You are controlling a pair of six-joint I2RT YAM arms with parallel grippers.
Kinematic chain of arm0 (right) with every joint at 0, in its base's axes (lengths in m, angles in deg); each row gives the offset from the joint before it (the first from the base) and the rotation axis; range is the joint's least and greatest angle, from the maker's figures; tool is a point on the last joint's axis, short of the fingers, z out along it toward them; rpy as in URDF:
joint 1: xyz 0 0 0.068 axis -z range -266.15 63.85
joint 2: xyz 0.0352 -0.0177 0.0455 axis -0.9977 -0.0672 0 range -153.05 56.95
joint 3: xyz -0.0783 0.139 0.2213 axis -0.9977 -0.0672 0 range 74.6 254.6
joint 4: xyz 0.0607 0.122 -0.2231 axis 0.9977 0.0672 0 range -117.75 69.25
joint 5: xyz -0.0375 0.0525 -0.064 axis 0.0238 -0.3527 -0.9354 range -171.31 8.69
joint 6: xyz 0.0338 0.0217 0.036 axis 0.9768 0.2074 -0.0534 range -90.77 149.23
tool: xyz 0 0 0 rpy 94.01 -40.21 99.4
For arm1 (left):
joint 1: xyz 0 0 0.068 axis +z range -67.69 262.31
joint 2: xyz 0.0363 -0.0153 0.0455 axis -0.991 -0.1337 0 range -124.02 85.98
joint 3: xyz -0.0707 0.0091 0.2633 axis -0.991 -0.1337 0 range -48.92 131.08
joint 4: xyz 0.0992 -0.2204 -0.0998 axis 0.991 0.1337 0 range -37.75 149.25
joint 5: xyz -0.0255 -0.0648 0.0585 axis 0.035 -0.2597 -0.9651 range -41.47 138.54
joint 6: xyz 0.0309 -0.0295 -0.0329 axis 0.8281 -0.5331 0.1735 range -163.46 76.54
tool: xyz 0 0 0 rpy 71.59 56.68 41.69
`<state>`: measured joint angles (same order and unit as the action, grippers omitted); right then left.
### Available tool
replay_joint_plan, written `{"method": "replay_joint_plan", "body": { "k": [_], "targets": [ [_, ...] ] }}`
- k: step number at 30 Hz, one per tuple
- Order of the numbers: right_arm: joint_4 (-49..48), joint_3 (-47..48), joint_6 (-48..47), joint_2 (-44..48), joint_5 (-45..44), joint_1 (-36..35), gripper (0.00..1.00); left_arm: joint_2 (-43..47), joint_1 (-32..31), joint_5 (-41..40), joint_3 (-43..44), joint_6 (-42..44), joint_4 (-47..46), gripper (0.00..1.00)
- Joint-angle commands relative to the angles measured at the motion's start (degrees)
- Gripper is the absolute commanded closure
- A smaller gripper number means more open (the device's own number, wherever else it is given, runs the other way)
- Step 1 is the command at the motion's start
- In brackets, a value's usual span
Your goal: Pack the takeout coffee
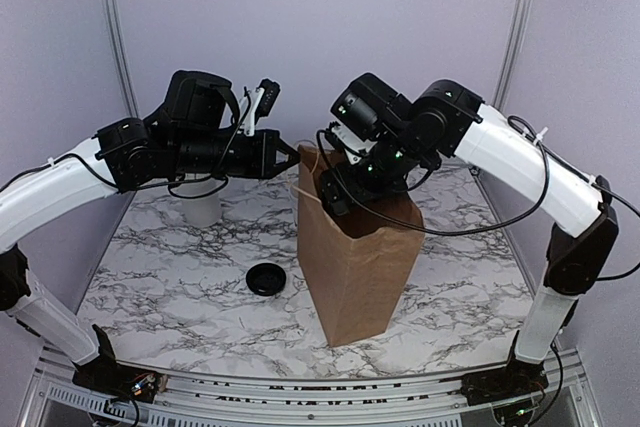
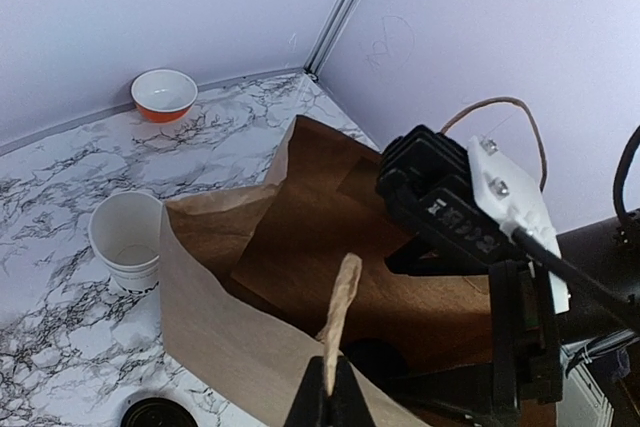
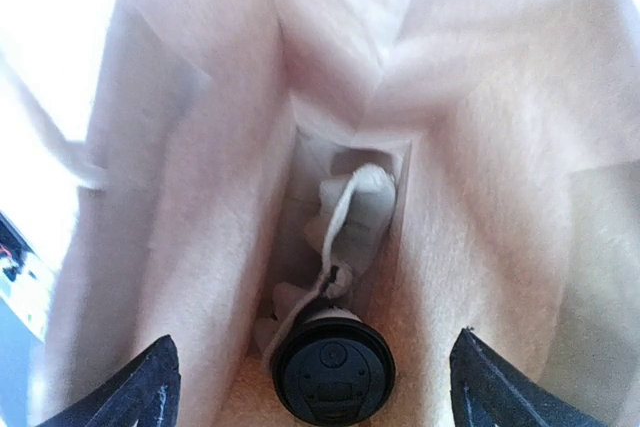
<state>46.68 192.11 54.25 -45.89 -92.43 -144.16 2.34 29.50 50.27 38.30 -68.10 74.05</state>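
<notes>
A tall brown paper bag [image 1: 355,257] stands upright mid-table, its mouth open. The takeout coffee [image 3: 332,370] stands at the bottom of the bag; in the right wrist view only its round black lid and a sliver of white cup show. My right gripper [image 3: 315,342] is open, fingertips wide apart on either side above the lid, not touching it. In the top view that gripper [image 1: 335,190] dips into the bag's mouth. My left gripper [image 2: 330,387] is shut on the bag's paper handle [image 2: 340,307], holding the near rim up at the top left [image 1: 293,155].
A loose black lid [image 1: 266,279] lies left of the bag. A lidless white cup [image 1: 202,209] stands farther back left. An orange-and-white bowl [image 2: 164,94] sits by the back wall. White crumpled paper [image 3: 360,212] lies inside the bag behind the coffee.
</notes>
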Motion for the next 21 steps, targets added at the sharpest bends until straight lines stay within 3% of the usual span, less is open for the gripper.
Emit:
{"method": "replay_joint_plan", "body": {
  "k": [1, 16, 21],
  "targets": [
    [-2.1, 5.8, -1.5, 2.3, -2.0, -0.5, 0.1, -0.7, 0.3, -1.4, 2.2, -0.1, 1.8, 1.0],
    [-11.6, 12.4, -8.2, 4.5, -3.6, -0.5, 0.08, -0.6, 0.3, -1.9, 4.0, -1.6, 3.0, 0.94],
    [-21.6, 8.0, -11.5, 9.3, -6.3, -0.5, 0.05, -0.2, 0.3, -1.9, 5.2, -2.6, 2.9, 0.81]
  ]
}}
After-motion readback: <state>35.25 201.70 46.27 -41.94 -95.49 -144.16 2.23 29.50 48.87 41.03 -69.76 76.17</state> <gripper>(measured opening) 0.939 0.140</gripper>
